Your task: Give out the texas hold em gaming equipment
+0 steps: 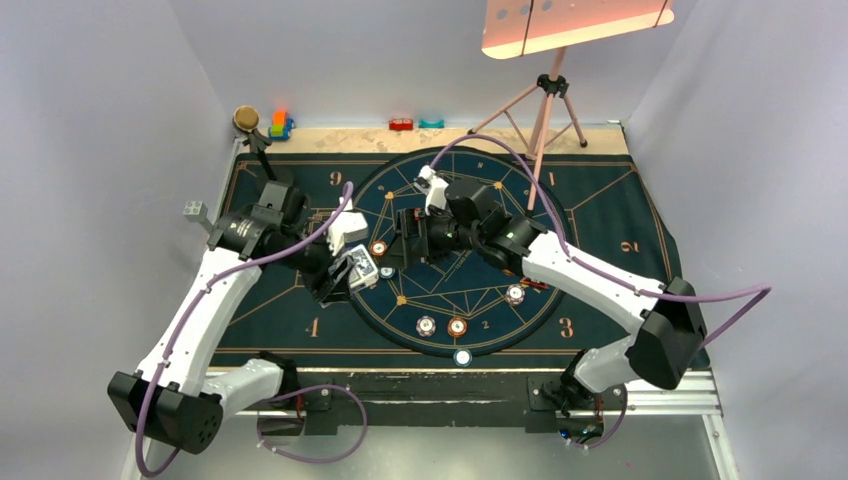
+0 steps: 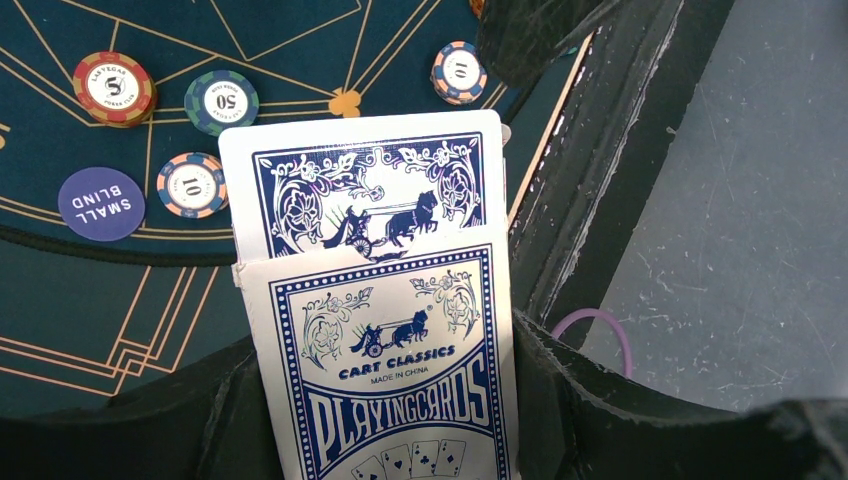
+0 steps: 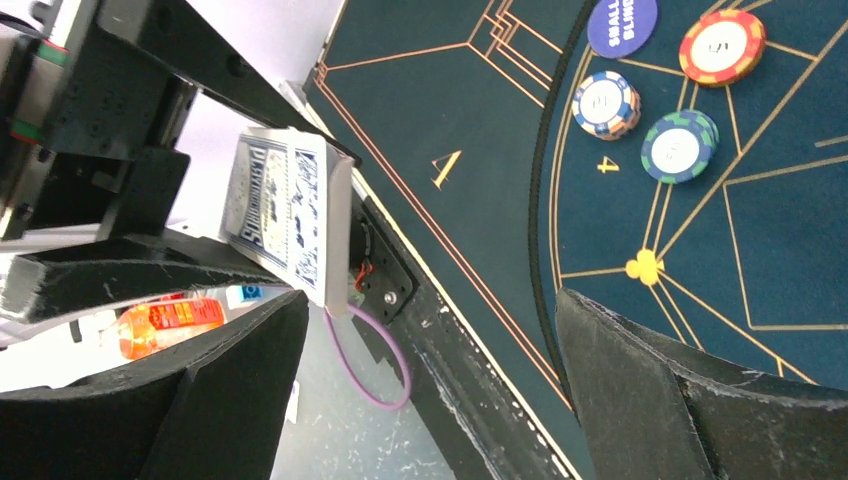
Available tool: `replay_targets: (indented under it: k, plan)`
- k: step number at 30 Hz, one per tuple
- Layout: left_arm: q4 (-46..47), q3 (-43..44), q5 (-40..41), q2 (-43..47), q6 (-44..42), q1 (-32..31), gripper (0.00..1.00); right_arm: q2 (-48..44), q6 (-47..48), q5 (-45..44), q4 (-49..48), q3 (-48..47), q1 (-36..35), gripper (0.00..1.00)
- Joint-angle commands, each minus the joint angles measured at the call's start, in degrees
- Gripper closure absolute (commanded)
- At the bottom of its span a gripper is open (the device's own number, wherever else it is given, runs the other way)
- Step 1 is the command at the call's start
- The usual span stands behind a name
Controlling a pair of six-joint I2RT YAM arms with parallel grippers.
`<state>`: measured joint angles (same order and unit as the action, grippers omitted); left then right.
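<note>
Here, on the left, the left pincer [image 2: 390,415] is closed on a blue-and-white card box [image 2: 385,340], which is clamped by its sides between the two black fingers. A deck of cards with patterned backs is seen standing partly out of the box's open top, pointing away from the pincer. Beyond the cards, on the dark blue mat [image 1: 620,215], a purple small-blind disc [image 2: 101,203] is laid just beside an orange-and-blue chip [image 2: 191,184]. A red chip [image 2: 113,87] and a green chip [image 2: 221,101] are placed near each other farther out, and another orange-and-blue chip [image 2: 459,72] is set to their right. None of these is touched by either pincer.

Toward the middle of the surface, the right pincer [image 3: 432,310] is held wide open with nothing between its fingers. It is turned toward the left pincer. In the right wrist view the box is seen ahead of it and off to the left of the gap, near but apart from the fingers.
</note>
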<state>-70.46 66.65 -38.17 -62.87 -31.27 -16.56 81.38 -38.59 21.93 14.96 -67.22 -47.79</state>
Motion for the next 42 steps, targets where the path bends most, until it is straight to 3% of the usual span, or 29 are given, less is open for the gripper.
replay_targets:
  k: [1, 12, 19, 35, 38, 40, 42]
  plan:
    - [-0.29, 0.49, -1.68, -0.69, -2.55, 0.14, 0.48, 1.97, -0.49, 0.36, -4.51, -3.83, -1.08, 0.02]
    - [-0.36, 1.29, -1.66, -0.05, -3.8, -1.04, 0.44, 7.12, -1.84, 1.54, -6.77, -7.02, -3.7, 0.02]
    - [2.02, 1.23, 0.26, 0.23, -3.45, -1.93, 0.44, 8.28, -11.1, 10.07, -22.03, -1.67, -4.33, 0.04]
    - [3.38, 3.3, 1.73, 0.19, -3.93, -2.17, 0.43, 12.52, -20.43, 18.54, -34.24, 1.14, -4.37, 0.63]
    - [3.52, 3.22, 1.57, -0.05, -3.76, -2.25, 0.43, 12.58, -20.92, 19.12, -35.04, 1.38, -4.39, 0.78]
    - [3.85, 2.98, 2.03, 0.08, -3.46, -2.25, 0.39, 12.42, -21.73, 19.43, -36.39, 1.96, -4.33, 0.88]
    - [4.02, 2.69, 2.88, 0.12, -3.2, -2.25, 0.27, 12.08, -22.33, 19.54, -37.21, 2.4, -4.33, 0.95]
